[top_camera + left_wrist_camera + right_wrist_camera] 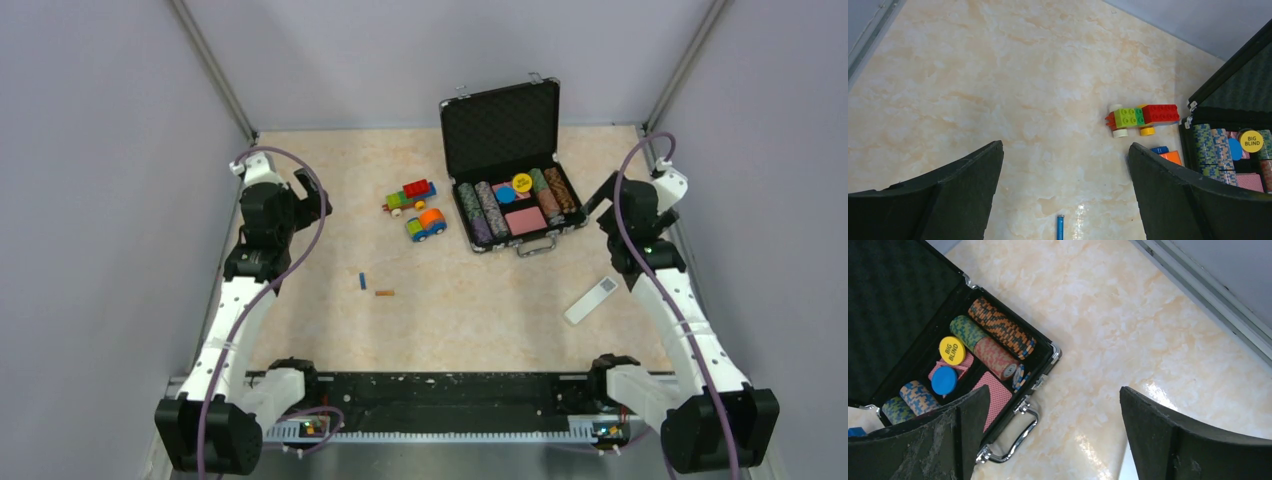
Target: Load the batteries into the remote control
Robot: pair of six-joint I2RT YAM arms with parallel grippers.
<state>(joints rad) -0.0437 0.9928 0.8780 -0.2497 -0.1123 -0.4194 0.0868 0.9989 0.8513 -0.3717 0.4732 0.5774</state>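
Rail: my two bases sit on a black rail (440,398) at the near edge.
Table: pale marbled beige top (480,330), glossy in patches.
Room: plain lilac-grey walls (100,150) on three sides.
Batteries: blue one (362,281) and orange one (384,293) lie flat mid-table, near each other but not touching, not loaded.
Remote: slim white bar (591,300) lying diagonally at front right, just beside my right forearm, well apart from the batteries.
Left gripper (1065,150): raised at rear left, fingers spread wide, holding nothing.
Right gripper (1054,392): raised at rear right by the case (500,130), fingers wide, holding nothing.
Toys (410,196): left of the open case.
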